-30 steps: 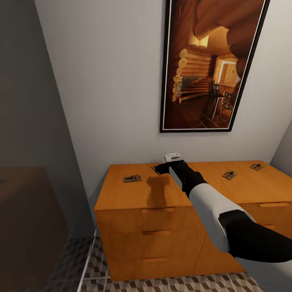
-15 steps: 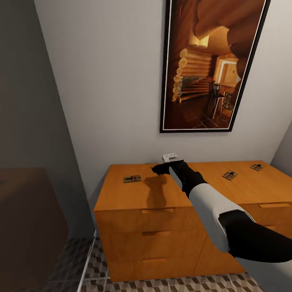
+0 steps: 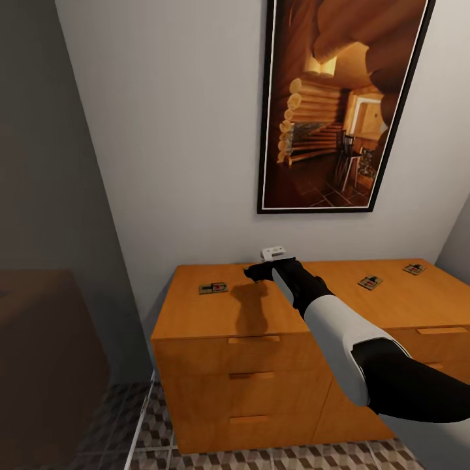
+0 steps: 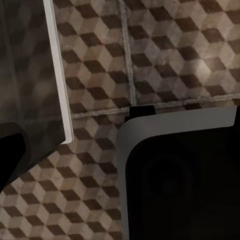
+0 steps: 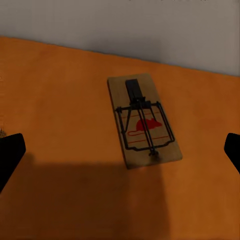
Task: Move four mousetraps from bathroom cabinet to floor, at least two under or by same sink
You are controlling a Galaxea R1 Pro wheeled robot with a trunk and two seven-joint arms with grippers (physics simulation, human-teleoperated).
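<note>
Head view: I'm at the pick step, my right tool over the cabinet top w/ 3 other mousetraps spread along it. Right wrist view: fingers spread wide, mousetrap flat btwn them, not touched; next I drop & close

The cabinet looks like smooth orange-brown wood with a soft, satin sheen and faint straight grain across its top and drawer fronts. The mousetrap under the right wrist camera is a pale, matt wooden slab carrying thin dark metal wire and a printed red mark. The bathroom floor is tile with a brown, beige and white cube print, slightly glossy, with pale grout lines. The wall is flat, matt white. The picture has a glossy black frame. The right arm wears smooth white and black plastic-looking shells.
</note>
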